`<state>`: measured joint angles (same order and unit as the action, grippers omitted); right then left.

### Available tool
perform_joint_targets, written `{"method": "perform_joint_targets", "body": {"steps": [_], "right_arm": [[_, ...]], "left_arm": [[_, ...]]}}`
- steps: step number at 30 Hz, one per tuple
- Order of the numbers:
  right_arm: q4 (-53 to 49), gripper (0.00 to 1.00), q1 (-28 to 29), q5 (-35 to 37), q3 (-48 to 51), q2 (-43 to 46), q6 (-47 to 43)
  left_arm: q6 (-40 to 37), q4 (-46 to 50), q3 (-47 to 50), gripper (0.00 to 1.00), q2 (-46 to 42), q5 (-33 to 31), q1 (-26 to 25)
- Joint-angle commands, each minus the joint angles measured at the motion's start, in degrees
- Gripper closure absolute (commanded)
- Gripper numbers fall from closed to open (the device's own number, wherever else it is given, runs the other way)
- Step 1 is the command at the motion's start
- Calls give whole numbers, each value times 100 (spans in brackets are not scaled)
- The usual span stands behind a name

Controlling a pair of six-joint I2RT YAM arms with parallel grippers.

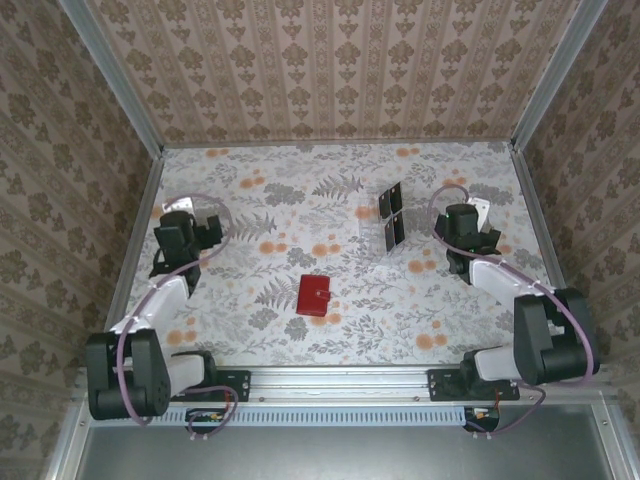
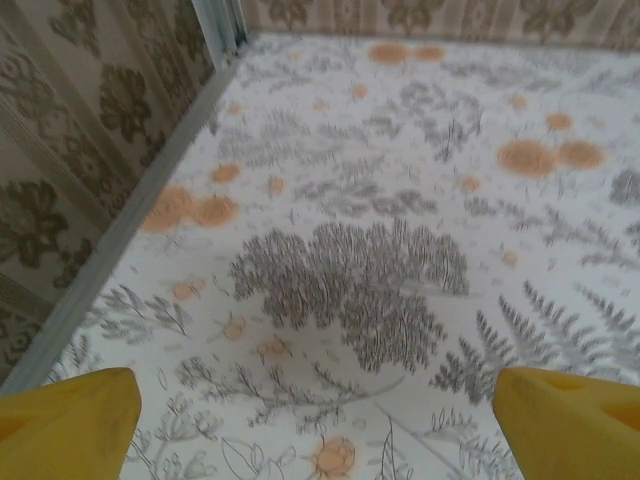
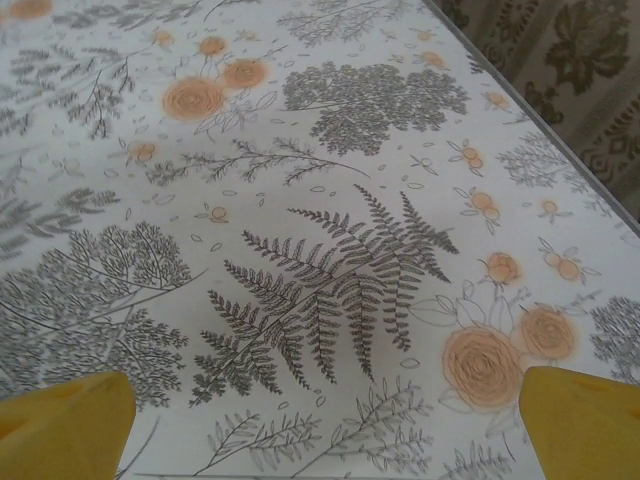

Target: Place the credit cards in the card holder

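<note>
Mid-table: red card holder (image 1: 313, 296) lies closed. Credit cards (image 1: 391, 203) stand in clear rack (image 1: 371, 222) beyond it. Left gripper (image 2: 320, 425), right gripper (image 3: 325, 430) spread wide, empty. Likely start: open holder, fetch card.

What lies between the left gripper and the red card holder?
Nothing: the top view shows bare floral tabletop between the left gripper and the card holder. The credit cards stand in the clear rack, farther right.

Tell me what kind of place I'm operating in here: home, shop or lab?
Most likely a staged robot test cell, not a real room: wallpapered panels in aluminium framing box in a floral-covered table, and a left arm and right arm are bolted to a rail at its near edge.
</note>
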<state>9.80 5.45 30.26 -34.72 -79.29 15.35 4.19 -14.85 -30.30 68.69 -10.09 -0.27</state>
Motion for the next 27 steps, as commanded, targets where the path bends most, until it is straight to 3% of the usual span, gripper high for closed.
{"method": "perform_joint_targets", "body": {"steps": [1, 4, 7, 10, 11, 12, 13, 15, 27], "right_arm": [[1500, 0, -35, 25, 196, -252, -580], [1928, 0, -57, -261, 290, -409, -782], [3219, 0, -179, -768, 855, -559, -970], [3768, 0, -229, -1362, 1167, -516, -1114], [3746, 0, -243, -1611, 1193, -539, -1161], [4308, 0, -253, -1751, 1301, -831, -1237], [4861, 0, -255, -1814, 1416, -1061, -1328], [3917, 0, -298, -1822, 1161, -818, -1180], [4119, 0, -264, -1831, 1244, -827, -1272]], "left_arm": [[-422, -1260, 376, 0, 340, 280, 27], [-515, -2315, 758, 0, 822, 440, 22], [-561, -3053, 827, 0, 1176, 779, 23], [-772, -3894, 967, 0, 1914, 1086, -35], [-872, -4002, 865, 0, 2058, 1122, -72], [-807, -3118, 637, 0, 1874, 1162, -84], [-762, -3529, 717, 0, 1996, 1198, 8], [-721, -3276, 652, 0, 1939, 1244, 28], [-735, -3402, 657, 0, 2008, 1228, 27]]}}
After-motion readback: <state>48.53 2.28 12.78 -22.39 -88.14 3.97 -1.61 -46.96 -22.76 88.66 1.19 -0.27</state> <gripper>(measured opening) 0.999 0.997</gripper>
